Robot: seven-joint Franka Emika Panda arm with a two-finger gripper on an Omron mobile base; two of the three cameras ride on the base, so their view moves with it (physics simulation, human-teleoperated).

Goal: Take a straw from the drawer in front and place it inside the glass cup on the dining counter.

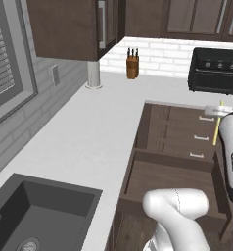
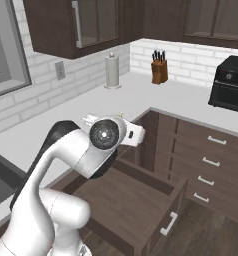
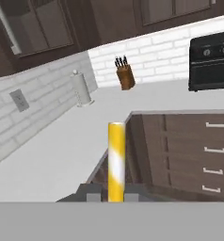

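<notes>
Straw (image 3: 116,160) is clamped in the hand (image 3: 115,194), fingers closed tight above its middle, so that it stands up between them in the hand view. In the left base view it shows as a thin yellow line beside the wrist, raised above the drawer fronts. Drawer (image 2: 136,210) stands pulled out below the arm, and what shows of its wooden floor is bare. White worktop (image 1: 94,132) runs behind it, carrying a knife block (image 2: 159,67), a paper towel roll (image 2: 111,70) and a black oven (image 1: 215,70).

Judgement: extraction is done and the carry is in hand. The cup lies beyond these frames, so the base must likely turn away. Recommended: hold the grip firm, keep the straw near upright and clear of the wall cabinets (image 2: 81,25), and swing slowly so the slim rod cannot slip.
</notes>
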